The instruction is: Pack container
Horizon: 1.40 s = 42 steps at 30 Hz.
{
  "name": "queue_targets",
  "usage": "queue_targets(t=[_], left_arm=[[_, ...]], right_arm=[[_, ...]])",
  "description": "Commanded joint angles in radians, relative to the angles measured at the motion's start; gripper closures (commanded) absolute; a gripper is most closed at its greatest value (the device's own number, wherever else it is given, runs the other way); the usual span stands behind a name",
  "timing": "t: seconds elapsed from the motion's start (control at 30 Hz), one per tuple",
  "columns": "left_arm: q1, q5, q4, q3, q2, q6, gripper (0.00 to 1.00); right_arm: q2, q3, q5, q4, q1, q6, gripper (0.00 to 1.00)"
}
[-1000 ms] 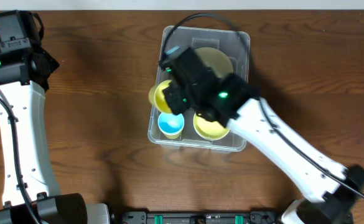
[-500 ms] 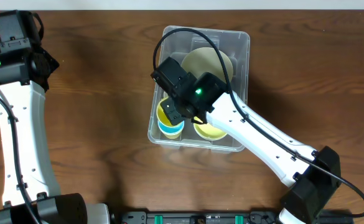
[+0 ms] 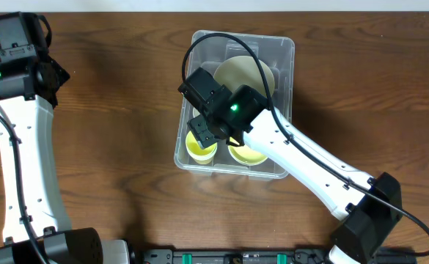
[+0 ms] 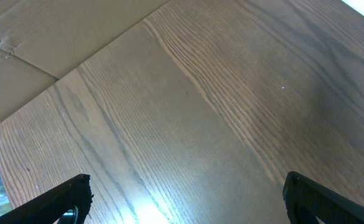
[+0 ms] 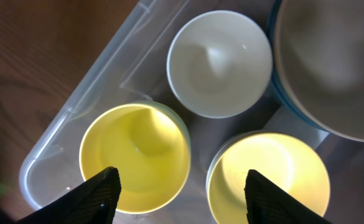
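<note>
The container [image 3: 199, 44], a clear plastic bin, stands mid-table. Inside it are a yellow cup [image 3: 199, 149] at the front left, a yellow bowl [image 3: 247, 155] beside it and a large beige bowl [image 3: 247, 73] at the back. My right gripper [image 5: 182, 199] hangs open just above the two yellow pieces, with one finger over the cup [image 5: 135, 155] and the other over the bowl [image 5: 269, 177], holding nothing. A small white bowl [image 5: 219, 62] lies beyond them. My left gripper [image 4: 185, 202] is wide open over bare wood, far from the bin.
The left arm [image 3: 23, 132] runs along the table's left side. The right arm [image 3: 309, 161] reaches in from the front right, across the bin's right edge. A pale board [image 4: 45, 37] borders the wood in the left wrist view.
The right gripper lowered the yellow cup onto the blue cup at the bin's front left, then opened. The blue cup is now hidden beneath it. The left arm has not moved.
</note>
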Motion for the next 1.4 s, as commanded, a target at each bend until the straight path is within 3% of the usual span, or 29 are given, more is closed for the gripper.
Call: queue_targets(t=[0.0,0.27,0.47,0.67,0.7,0.8,0.87,1.1,1.37], left_arm=[[0.003,-0.014,0.0,0.004,0.004,-0.009,0.02],[0.003,-0.014,0.0,0.004,0.004,-0.009,0.02],[0.003,-0.014,0.0,0.004,0.004,-0.009,0.02],[0.003,-0.014,0.0,0.004,0.004,-0.009,0.02],[0.003,-0.014,0.0,0.004,0.004,-0.009,0.02],[0.003,-0.014,0.0,0.004,0.004,-0.009,0.02],[0.003,-0.014,0.0,0.004,0.004,-0.009,0.02],[0.003,-0.014,0.0,0.004,0.004,-0.009,0.02],[0.003,-0.014,0.0,0.004,0.004,-0.009,0.02]], right_arm=[[-0.04,0.005,0.059,0.002,-0.028,0.011,0.33],[-0.317,0.005,0.174,0.007,-0.121,0.01,0.31],[-0.626,0.004,0.316,-0.05,-0.13,0.01,0.31],[-0.911,0.002,0.314,-0.132,-0.131,0.006,0.29],[-0.949,0.002,0.314,-0.145,-0.131,0.006,0.27],[-1.061,0.002,0.312,-0.164,-0.13,0.006,0.08],[-1.111,0.002,0.312,-0.169,-0.131,0.006,0.01],[-1.212,0.003,0.311,-0.223,-0.131,0.006,0.01],[-1.215,0.003,0.311,-0.401,-0.131,0.006,0.01]])
